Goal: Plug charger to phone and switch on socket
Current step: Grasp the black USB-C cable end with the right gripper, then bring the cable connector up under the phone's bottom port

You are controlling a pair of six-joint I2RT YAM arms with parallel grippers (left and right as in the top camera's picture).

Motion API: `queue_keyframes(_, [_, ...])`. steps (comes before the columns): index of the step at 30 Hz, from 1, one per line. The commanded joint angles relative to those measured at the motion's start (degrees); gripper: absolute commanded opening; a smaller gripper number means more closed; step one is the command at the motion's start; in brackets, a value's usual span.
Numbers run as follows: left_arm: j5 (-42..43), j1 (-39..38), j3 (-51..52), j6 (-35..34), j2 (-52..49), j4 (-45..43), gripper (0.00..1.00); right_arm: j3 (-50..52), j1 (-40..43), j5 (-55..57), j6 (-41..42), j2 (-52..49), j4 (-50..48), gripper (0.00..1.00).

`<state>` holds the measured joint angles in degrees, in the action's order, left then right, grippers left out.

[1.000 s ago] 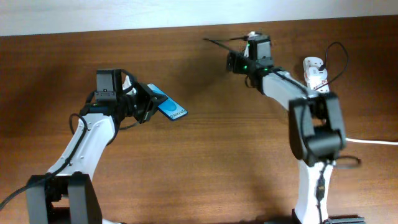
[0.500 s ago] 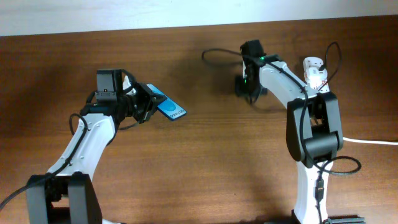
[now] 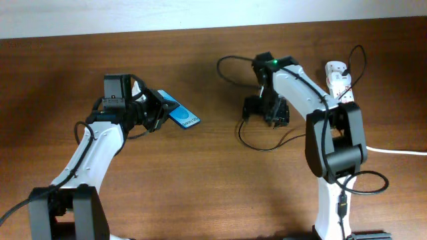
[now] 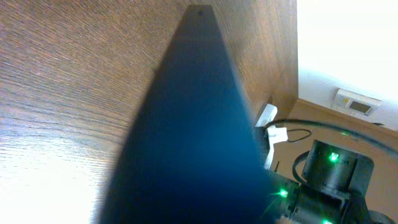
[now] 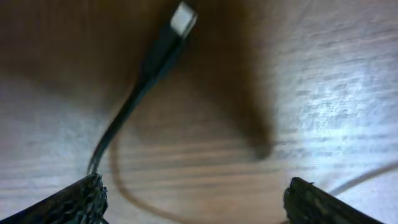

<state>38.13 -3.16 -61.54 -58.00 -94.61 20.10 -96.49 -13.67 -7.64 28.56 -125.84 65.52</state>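
Though the phone (image 3: pixel 181 115) bears pale writing, none is legible.

Phone (image 4: pixel 186 124) blurred, cut off at btm; socket (image 3: pixel 337 79) switches too small.

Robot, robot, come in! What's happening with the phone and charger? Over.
Left gripper shut on phone, held tilted. Right gripper open over charger, connector tip loose on table. Not plugged in yet.

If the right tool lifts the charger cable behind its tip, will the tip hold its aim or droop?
Probably droops: the charger lies in slack curves, so it looks floppy. The thicker moulded stretch behind its connector tip seems stiffer; gripping there likely steadies it.
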Motion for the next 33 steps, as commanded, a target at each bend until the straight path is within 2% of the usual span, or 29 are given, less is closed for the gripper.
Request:
queue_keyframes(1, [1.73,-0.17,-0.33,1.07,0.83,-0.31,0.03,-0.9,0.07,-13.86,4.02,1.81,-4.07,0.99])
queue_keyframes(5, [1.73,-0.17,-0.33,1.07,0.83,-0.31,0.03,-0.39,-1.16,-13.94,12.74,1.62,-10.12,0.99])
queue_keyframes(8, [2.6,-0.17,-0.33,1.09,0.83,-0.31,0.03,1.62,-1.2,-8.48,20.55,1.62,-11.13,0.87])
queue_keyframes(10, [2.89,-0.17,-0.33,1.09,0.83,-0.33,0.02,4.44,-1.29,-8.63,20.7,1.62,-14.21,0.82])
queue_keyframes(13, [4.13,-0.17,-0.33,1.14,0.81,-0.31,0.0,9.97,-1.27,-9.77,21.51,1.62,-20.68,0.64])
queue_keyframes(16, [4.31,-0.17,-0.33,1.14,0.83,-0.31,0.0,13.92,-1.03,-9.7,21.51,1.62,-23.39,0.41])
queue_keyframes(19, [4.52,-0.17,-0.33,1.14,0.83,-0.28,0.0,15.3,-0.72,-9.68,21.44,1.62,-24.44,0.04])
queue_keyframes(22, [6.36,-0.17,-0.33,1.11,0.83,0.13,0.0,15.17,-0.39,-9.77,17.81,1.81,-24.61,0.04])
queue_keyframes(24, [8.63,-0.2,-0.33,1.18,0.83,0.0,0.0,15.17,-0.31,-11.82,10.49,3.72,-24.04,0.04])
queue_keyframes(26, [10.36,-0.17,-0.33,6.56,0.83,-2.1,0.0,15.17,0.26,-16.44,5.29,7.54,-22.08,0.04])
queue_keyframes(29, [18.84,-0.17,-0.33,12.31,0.76,-8.96,0.0,15.17,0.68,-21.62,-4.81,18.69,-16.11,0.04])
queue_keyframes(32, [23.74,-0.17,-0.33,12.72,0.61,-18.01,0.0,15.26,0.68,-29.31,-16.02,33.79,-9.86,0.04])
queue_keyframes(33, [26.91,-0.17,-0.33,12.72,0.04,-22.67,0.0,15.63,0.57,-35.04,-20.7,40.09,-7.8,0.04])
